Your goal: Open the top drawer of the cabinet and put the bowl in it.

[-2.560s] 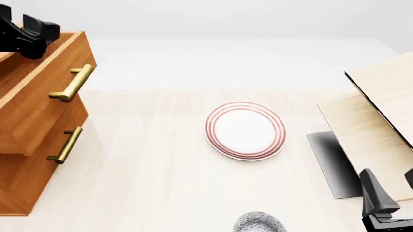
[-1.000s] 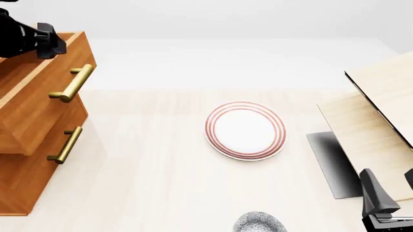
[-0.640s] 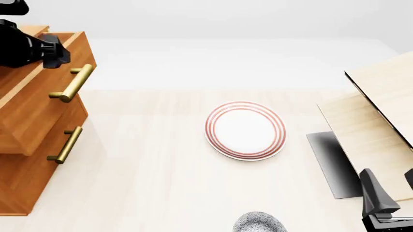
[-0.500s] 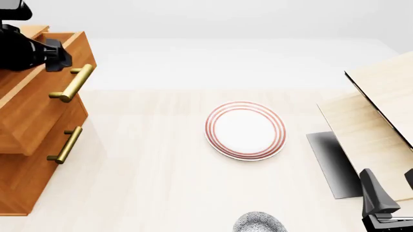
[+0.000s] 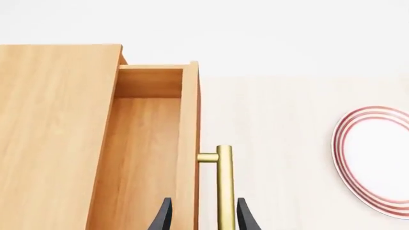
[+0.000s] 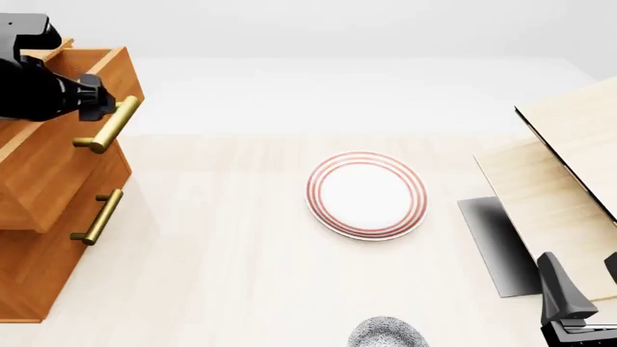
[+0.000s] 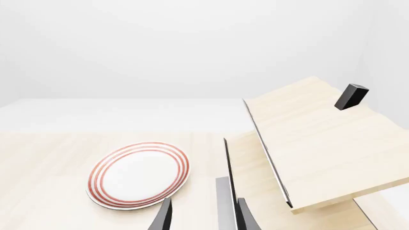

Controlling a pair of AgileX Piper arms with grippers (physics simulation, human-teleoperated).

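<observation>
While ajar, top drawer bowlless.

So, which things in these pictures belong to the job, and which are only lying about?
Belong to the job:
- top drawer, partly open
- its brass bar handle
- cabinet
- speckled bowl at the near table edge
- left end effector, astride the handle

Only lying about:
- red-ringed plate
- pale wood furniture
- right end effector, idle

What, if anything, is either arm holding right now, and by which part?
Nothing is clearly held. The left gripper has its fingers open astride the top drawer's front edge beside the brass handle. The right gripper is open and empty.
</observation>
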